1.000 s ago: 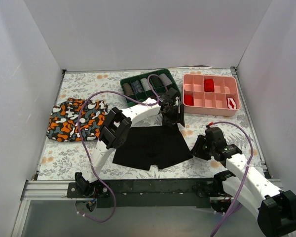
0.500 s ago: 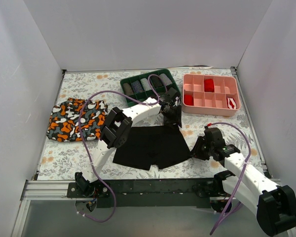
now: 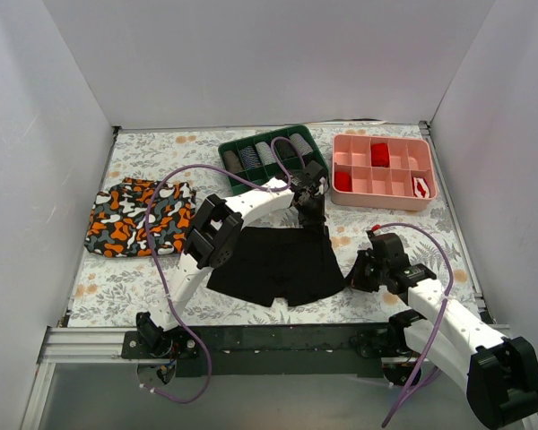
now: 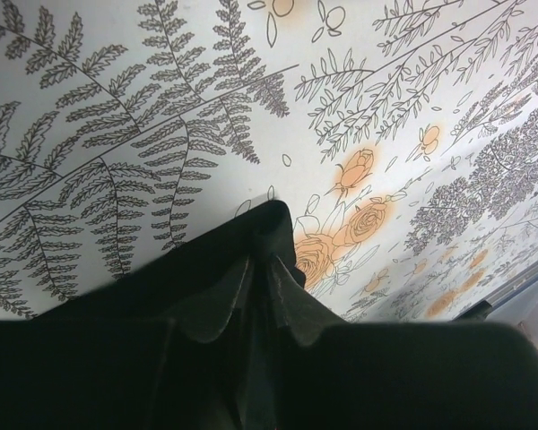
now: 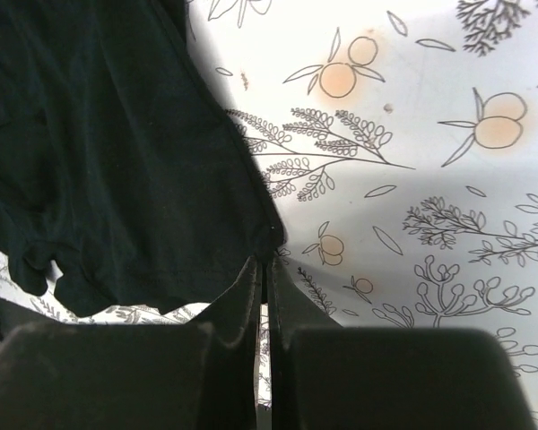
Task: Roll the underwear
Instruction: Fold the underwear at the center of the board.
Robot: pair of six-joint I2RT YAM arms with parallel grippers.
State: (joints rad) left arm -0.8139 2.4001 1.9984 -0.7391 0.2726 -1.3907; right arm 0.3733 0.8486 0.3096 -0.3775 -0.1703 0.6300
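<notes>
**Both jaws closed on the right side of the underwear (image 3: 273,264)**

From the top view, the left gripper (image 3: 312,213) sits on the garment's far right corner. The right gripper (image 3: 352,273) sits on its near right corner, at the leg hem. The underwear lies spread flat near the middle of the table (image 3: 117,296), legs toward the near edge. It is well apart from the patterned garment (image 3: 139,219) at the left.

In the left wrist view, the left gripper (image 4: 260,269) has its jaws shut on a small peak of black cloth pulled up off the floral cover.

In the right wrist view, the right gripper (image 5: 262,267) has its fingers (image 5: 238,296) pressed together. The very tip of the cloth's corner appears caught between them, which is a thin hold.

The step in hand looks like taking hold of the right edge to start the roll. The next move calls for the left gripper to open and let go of the far right corner, while the right gripper stays at its corner.

The fabric is plain black, soft and limp, with ripples along the near hem.
</notes>
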